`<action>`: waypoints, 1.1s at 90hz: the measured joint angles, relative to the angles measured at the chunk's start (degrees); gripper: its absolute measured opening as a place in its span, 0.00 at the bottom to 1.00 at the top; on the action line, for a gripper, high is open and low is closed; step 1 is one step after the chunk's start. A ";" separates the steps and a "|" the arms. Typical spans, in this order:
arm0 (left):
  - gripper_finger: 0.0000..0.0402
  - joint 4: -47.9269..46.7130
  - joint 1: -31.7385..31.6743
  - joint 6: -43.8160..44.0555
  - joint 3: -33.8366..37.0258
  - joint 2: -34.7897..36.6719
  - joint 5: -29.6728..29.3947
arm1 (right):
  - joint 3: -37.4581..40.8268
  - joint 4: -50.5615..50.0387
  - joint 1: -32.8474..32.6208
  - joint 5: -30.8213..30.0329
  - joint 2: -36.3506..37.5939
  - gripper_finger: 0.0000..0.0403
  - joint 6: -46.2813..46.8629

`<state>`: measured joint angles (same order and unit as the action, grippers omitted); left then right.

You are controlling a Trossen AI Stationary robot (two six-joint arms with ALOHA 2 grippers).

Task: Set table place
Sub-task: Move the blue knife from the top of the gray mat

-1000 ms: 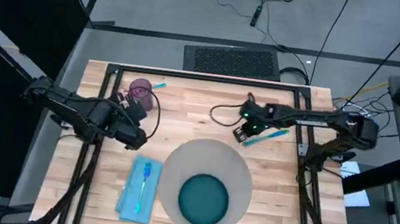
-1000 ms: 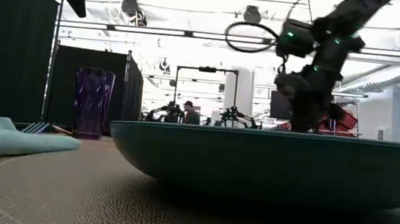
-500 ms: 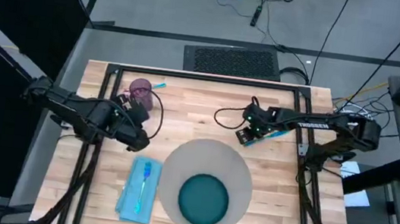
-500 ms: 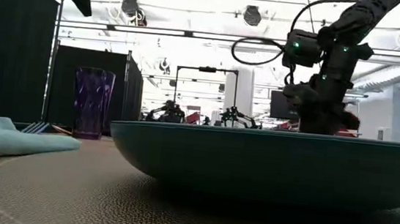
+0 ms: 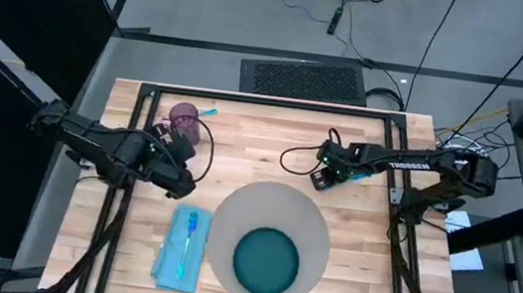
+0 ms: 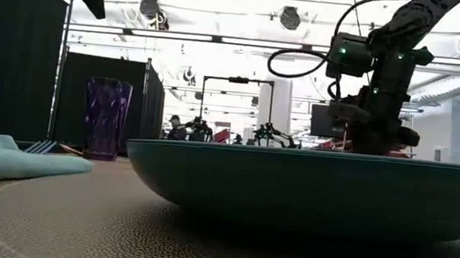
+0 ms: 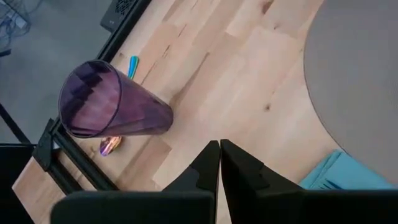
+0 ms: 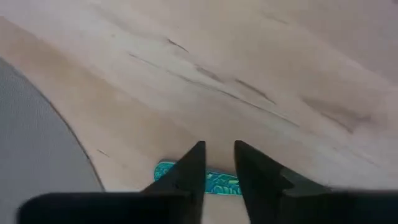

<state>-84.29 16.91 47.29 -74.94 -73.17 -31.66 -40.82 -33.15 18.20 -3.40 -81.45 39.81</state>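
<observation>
While the grey round placemat [image 5: 268, 242] lies flat on the near middle of the tabletop [image 5: 241, 149], with the dark teal plate [image 5: 265, 263] resting on its near half, we find the right gripper [image 5: 320, 179] low over the bare wood just beyond the mat's far right edge, near it but not touching. In the right wrist view its two dark fingers [image 8: 186, 169] stand slightly apart with nothing clamped between them, and a teal patterned utensil handle [image 8: 217, 181] lies on the wood directly beneath the gap; the grey mat's curved edge [image 8: 37, 149] shows off to one side. From above, the same blue-green utensil [image 5: 358, 174] pokes out on the right of that gripper. From table height we see the right arm [image 6: 378, 84] coming down behind the plate's rim [image 6: 309, 183]. The left gripper [image 5: 177, 184] waits above the wood to the left of the mat, its fingers [image 7: 208, 165] pressed together on nothing, as the left wrist view shows. Just beyond it stands a purple tumbler [image 5: 185, 120], with a small blue item [image 5: 208, 112] beside it near the tabletop's far edge. A light blue napkin [image 5: 183, 247] carrying a blue fork [image 5: 189, 238] lies just left of the mat.
</observation>
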 joint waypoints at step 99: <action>0.00 3.00 5.00 0.48 0.00 0.02 0.04 | -0.14 -0.50 -4.04 0.02 -5.22 0.00 0.09</action>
<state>-81.30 21.91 47.77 -74.94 -73.15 -31.62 -40.96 -33.64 14.16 -3.37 -86.67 39.90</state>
